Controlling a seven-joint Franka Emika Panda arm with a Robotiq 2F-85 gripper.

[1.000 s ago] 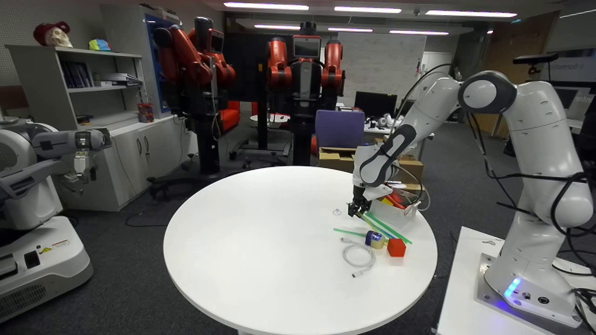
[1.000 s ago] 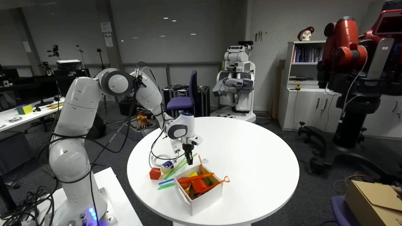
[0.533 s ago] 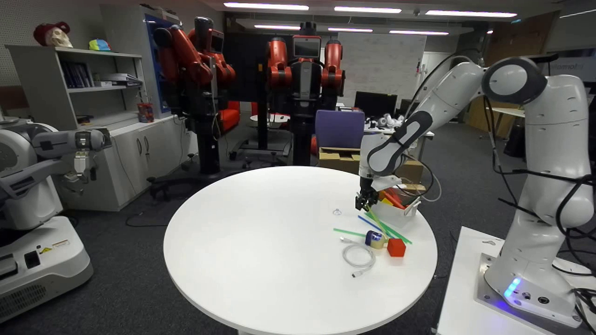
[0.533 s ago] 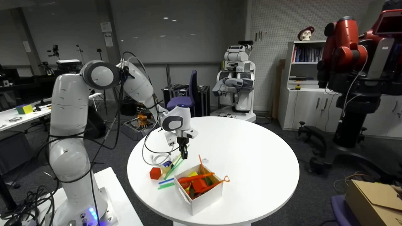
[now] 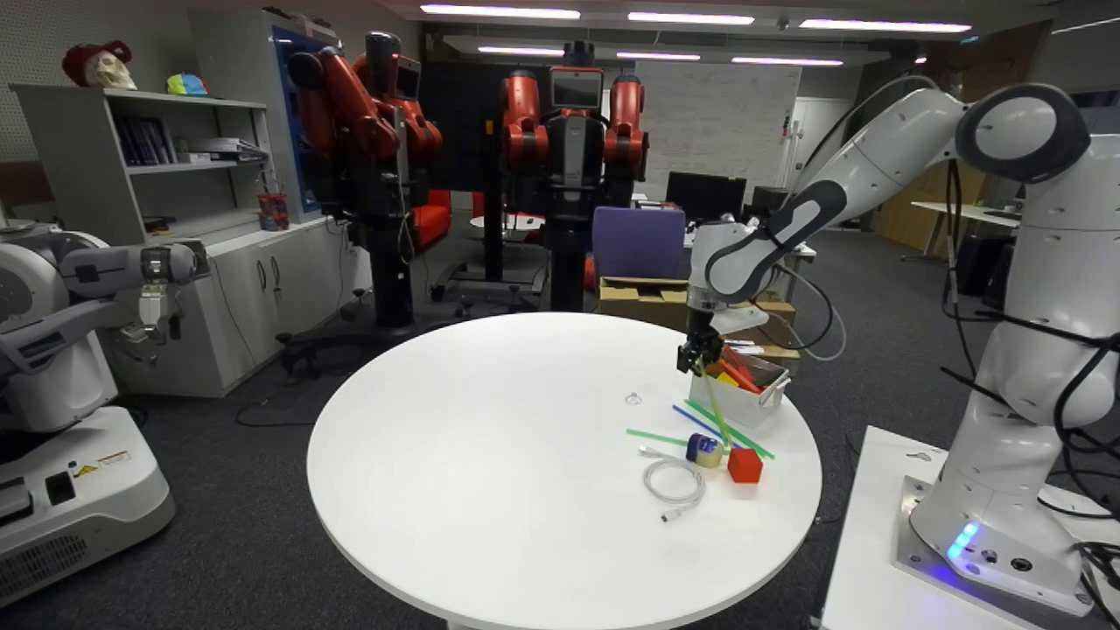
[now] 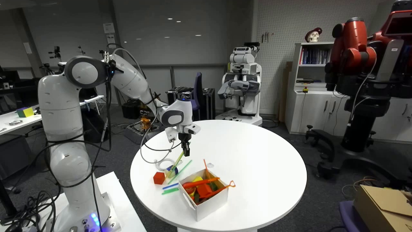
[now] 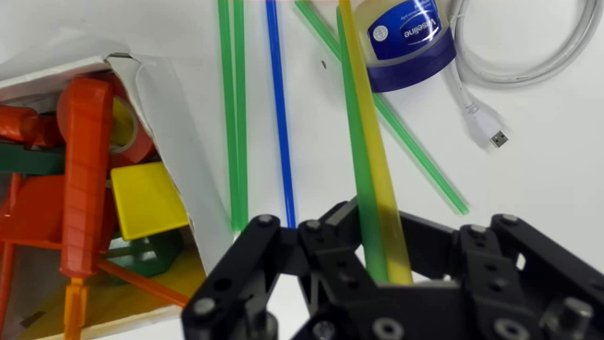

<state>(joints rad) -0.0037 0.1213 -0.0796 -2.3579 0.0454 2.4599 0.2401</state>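
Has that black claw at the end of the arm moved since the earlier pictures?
Yes. In an exterior view, the black gripper has moved up and toward the picture's left, away from the unmoved open white box.

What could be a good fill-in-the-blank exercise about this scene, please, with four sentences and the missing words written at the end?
The hand is closed on a yellow straw and a second straw, whose colour is ____.
In the wrist view, between the white box and the blue straw, the number of parallel green straws is ____.
The brand name on the jar is ____.
The colour of the cube near the jar is ____.
Missing words: green; two; Vaseline; red.
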